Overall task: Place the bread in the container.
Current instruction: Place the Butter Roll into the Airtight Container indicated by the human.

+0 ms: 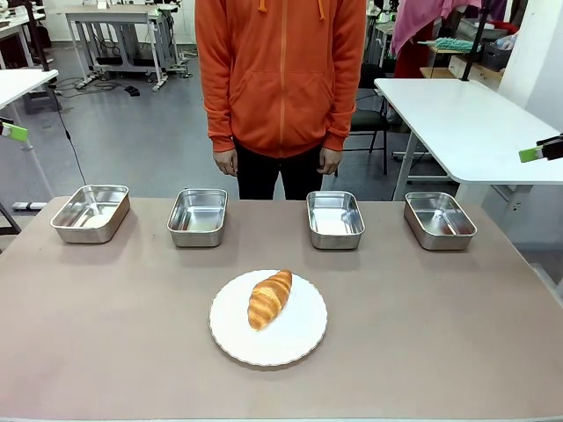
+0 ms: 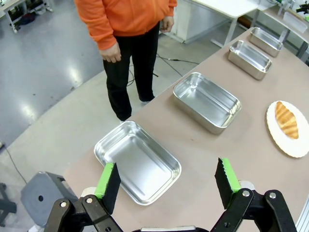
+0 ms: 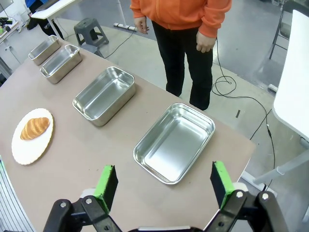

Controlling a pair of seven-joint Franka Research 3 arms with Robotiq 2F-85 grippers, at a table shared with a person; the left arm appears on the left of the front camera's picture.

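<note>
Where your left fingers (image 2: 107,181) stood: above one end of the worktop (image 2: 251,145), green pads spread wide, nothing between them.
Tray nearest your left fingers (image 2: 137,162): just ahead of the tips, lying between the two pads in the wrist view, empty and shiny inside.
Your right fingers (image 3: 219,181): likewise spread wide and holding nothing, above the opposite end of the worktop.
Tray nearest your right fingers (image 3: 175,142): just ahead of the tips and between the pads, empty.
Two middle trays (image 1: 197,216) (image 1: 335,219): farther along the same row, well apart from either pair of fingers, both empty.
Container: any one of the four steel trays; you could not tell which was meant.
Bread (image 1: 269,298): lay on a round white plate (image 1: 299,338), on your side of the tray row, well apart from both pairs of fingers and touched by neither.
Person: stood beyond the trays at the far side in an orange top, hands (image 1: 226,162) hanging down, away from the worktop and your fingers.
</note>
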